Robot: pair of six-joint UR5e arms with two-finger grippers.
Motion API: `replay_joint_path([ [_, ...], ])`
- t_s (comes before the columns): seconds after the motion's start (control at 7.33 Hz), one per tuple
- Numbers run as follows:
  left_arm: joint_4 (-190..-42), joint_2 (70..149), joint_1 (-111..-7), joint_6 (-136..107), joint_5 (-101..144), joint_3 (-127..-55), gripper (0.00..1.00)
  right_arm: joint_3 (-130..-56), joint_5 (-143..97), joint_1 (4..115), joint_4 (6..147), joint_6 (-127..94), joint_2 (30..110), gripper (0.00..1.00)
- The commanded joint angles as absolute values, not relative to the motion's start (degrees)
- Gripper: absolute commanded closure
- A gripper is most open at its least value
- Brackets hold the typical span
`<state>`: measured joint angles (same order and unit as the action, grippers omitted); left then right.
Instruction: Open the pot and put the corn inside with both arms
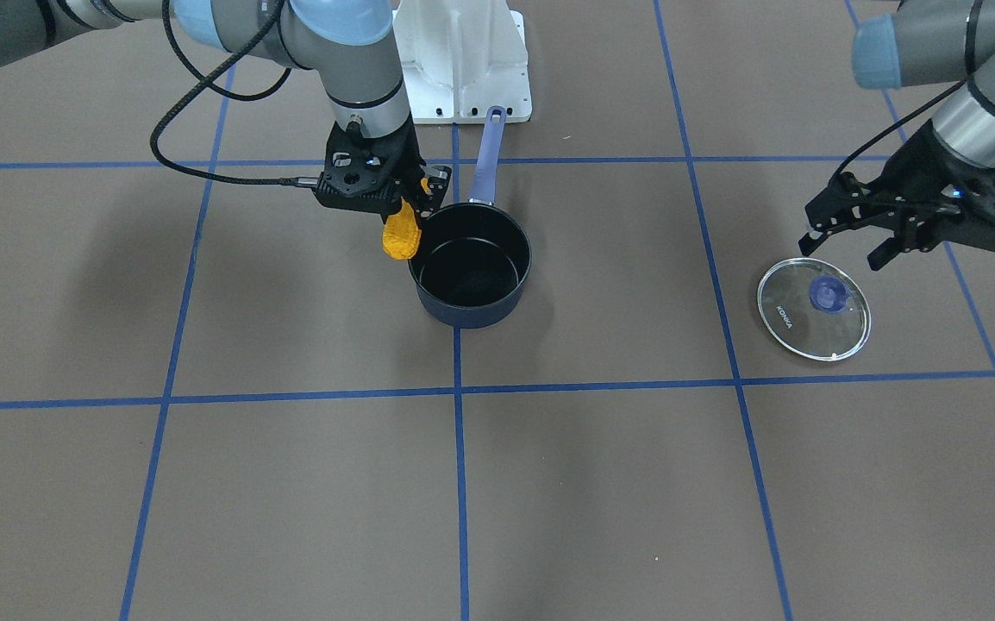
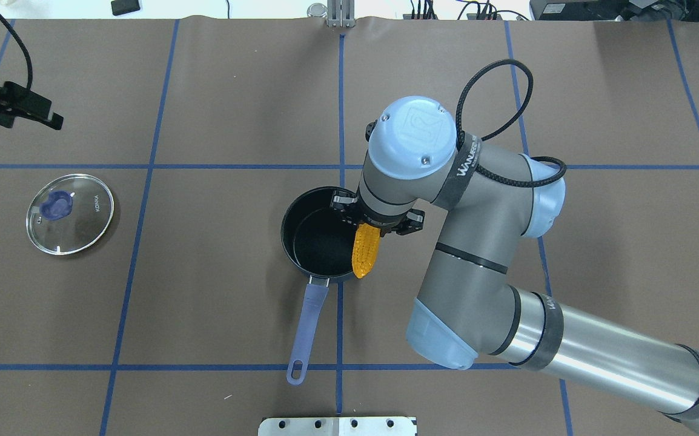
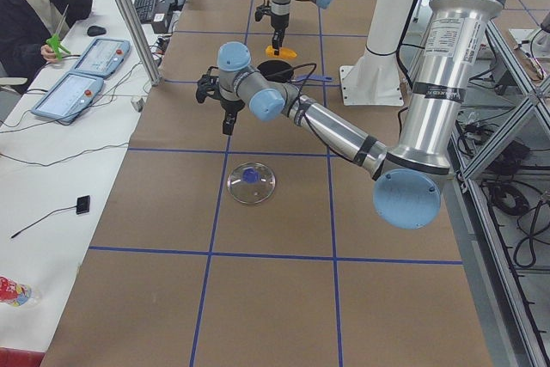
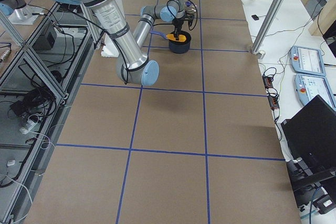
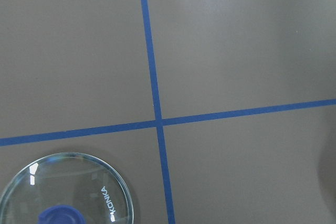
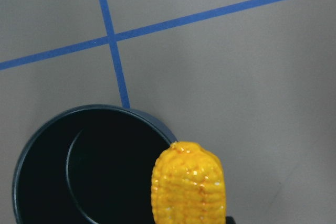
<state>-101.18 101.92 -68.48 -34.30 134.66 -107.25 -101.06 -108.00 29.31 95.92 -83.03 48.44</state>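
R gripper clamped on corn at pot rim, frame center; L gripper apart, near lid, right side.

The lid is being cut off in the left wrist view; the top of the corn is being hidden by the right arm.

The one clear word is KONKA, in white capitals on the glass lid, printed on the glass near the rim and not on the blue knob. The right arm bears an embossed UR mark on its light blue joint cap. A black strap just beside the cap carries white lettering, too slanted to read with certainty.
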Motion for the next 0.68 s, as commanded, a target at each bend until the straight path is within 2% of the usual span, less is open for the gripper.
replay_joint_path([
  [0.0,-93.8,104.1,-76.1,-20.4,136.9,-103.9,0.02,-99.1,-106.3,27.2,93.3,-84.6,48.2,1.0],
  [0.55,-93.7,104.3,-84.2,-3.8,141.5,-95.7,0.02,-94.2,-105.7,26.6,93.3,-84.6,43.1,1.0],
])
